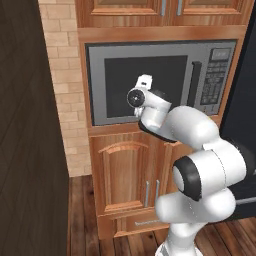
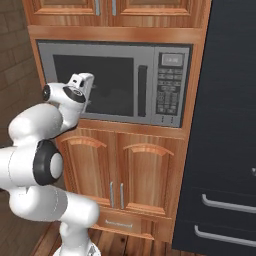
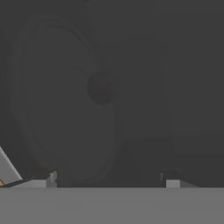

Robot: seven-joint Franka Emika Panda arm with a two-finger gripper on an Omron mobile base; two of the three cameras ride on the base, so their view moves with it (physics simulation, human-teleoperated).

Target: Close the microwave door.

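The microwave door (image 1: 120,75) is a dark-grey panel with a black glass window. It lies flush with the oven's front in both base views, and its vertical bar handle (image 1: 196,82) stands at its right side. My gripper (image 1: 145,81) is held right up against the window's middle, left of the handle (image 2: 142,90). In the hand view the fingertips (image 3: 43,180) sit far apart at the bottom. The gripper (image 3: 107,181) is open and holds nothing. Through the dark door glass (image 3: 131,65) a round turntable (image 3: 65,105) shows faintly. Whether the fingers touch the glass is hidden by the hand.
The grey keypad panel (image 1: 217,75) is right of the door. Wooden cabinet doors (image 1: 125,175) are below and above the microwave. A tall dark unit with drawer handles (image 2: 225,150) stands at the right, and a brick wall (image 1: 62,75) and a dark panel (image 1: 25,125) at the left.
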